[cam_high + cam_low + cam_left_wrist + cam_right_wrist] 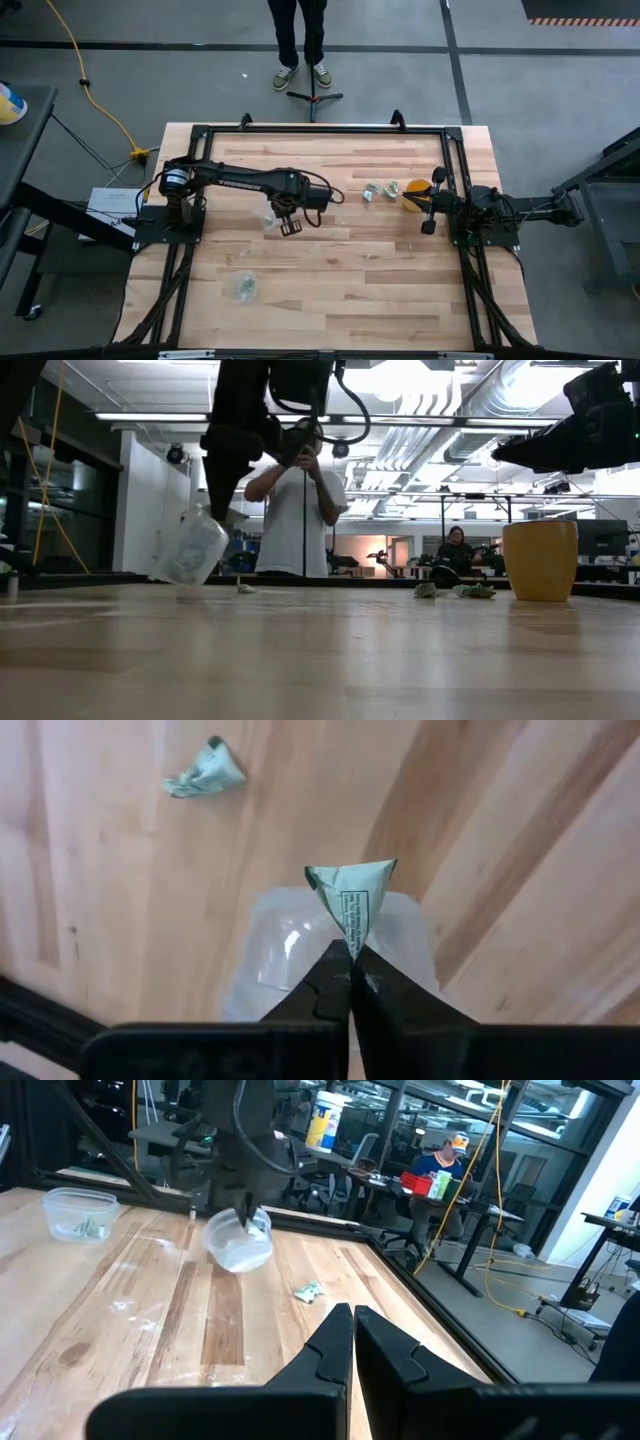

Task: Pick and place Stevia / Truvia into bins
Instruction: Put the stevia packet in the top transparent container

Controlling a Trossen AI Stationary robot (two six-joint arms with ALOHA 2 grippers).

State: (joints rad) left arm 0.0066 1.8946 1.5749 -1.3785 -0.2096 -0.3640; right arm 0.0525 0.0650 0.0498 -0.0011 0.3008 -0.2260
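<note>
My left gripper (351, 960) is near the table's middle (290, 226), shut on a green-and-white packet (352, 895). A clear cup (300, 945) (195, 548) sits tilted just beyond and below the fingers; I cannot tell whether they touch it. The second clear cup (244, 287) stands nearer the near left, with packets inside (82, 1228). Loose crumpled packets (376, 192) lie on the wood right of centre, and one more (205, 775) shows in the left wrist view. My right gripper (352, 1325) waits shut at the table's right side. My left gripper pinches the packet between its two fingertips (335, 965), holding its narrow lower end (352, 938). The packet's wider end (350, 875) sticks out past the tips, clear of the table, over the tilted cup.
A yellow cup (413, 196) stands next to the loose packets, close to my right arm (470, 210). A black frame (320, 128) runs along the table's edges. A person (300, 40) stands beyond the far edge. Bare wood lies at the near middle.
</note>
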